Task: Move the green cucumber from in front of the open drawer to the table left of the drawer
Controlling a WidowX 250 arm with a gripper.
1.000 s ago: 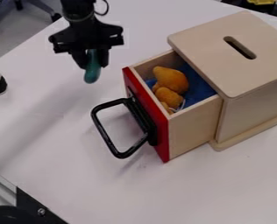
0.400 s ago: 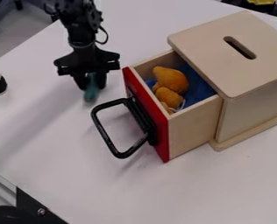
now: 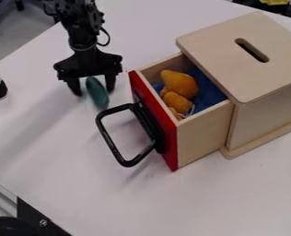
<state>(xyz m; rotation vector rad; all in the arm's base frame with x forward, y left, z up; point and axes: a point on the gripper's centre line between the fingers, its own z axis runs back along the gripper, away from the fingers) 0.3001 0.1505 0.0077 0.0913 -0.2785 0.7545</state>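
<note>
Hand point(image 3: 94, 90) lowered, opened wide; teal object point(image 3: 97, 93) now loose between fingers, on tabletop point(image 3: 111, 203); release seems done.

Beside the gripper point(image 3: 94, 90), a pale wooden slotted box point(image 3: 225, 34) is extending out of view; fuzzy orange lumps point(image 3: 180, 84) are partly hiding blue lining point(image 3: 211, 96).

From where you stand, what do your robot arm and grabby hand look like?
The arm looks black, with chunky joints and a thin, dark cable curving out beside it. The gripper is black too: a wide bar with knobbly ends and two stubby fingers.
</note>
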